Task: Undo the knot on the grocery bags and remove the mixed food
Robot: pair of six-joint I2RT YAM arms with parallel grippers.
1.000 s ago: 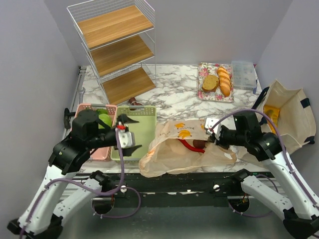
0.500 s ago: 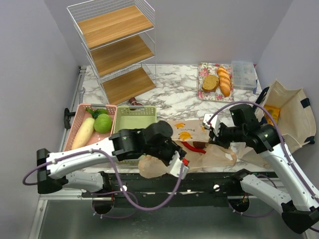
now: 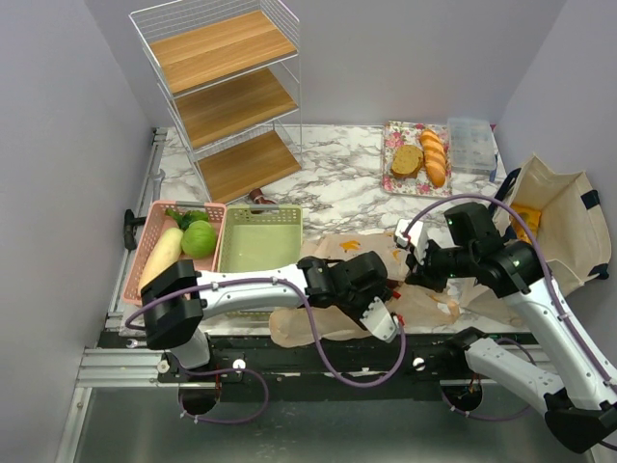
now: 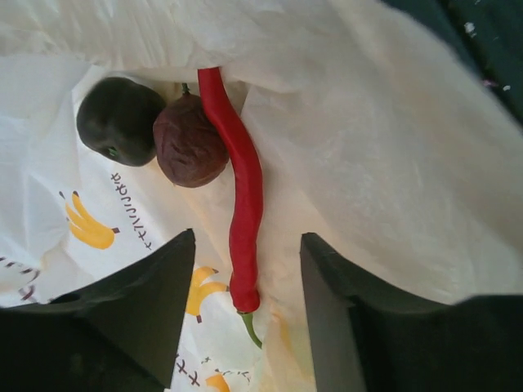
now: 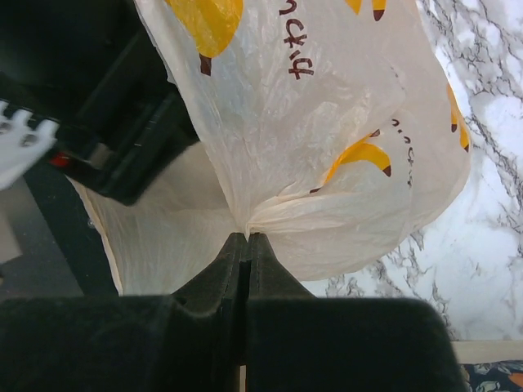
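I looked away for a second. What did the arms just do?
The left gripper swung from over the green basket across to the grocery bag. It now stands open astride the red chilli inside, not gripping it. The right gripper stayed shut on the bag's plastic. The basket, shelf and bread tray did not move.

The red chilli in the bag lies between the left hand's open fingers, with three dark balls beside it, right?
Two dark balls, not three, lie beside the chilli; the left wrist view shows it. The chilli is in the bag, between the left hand's open fingers.
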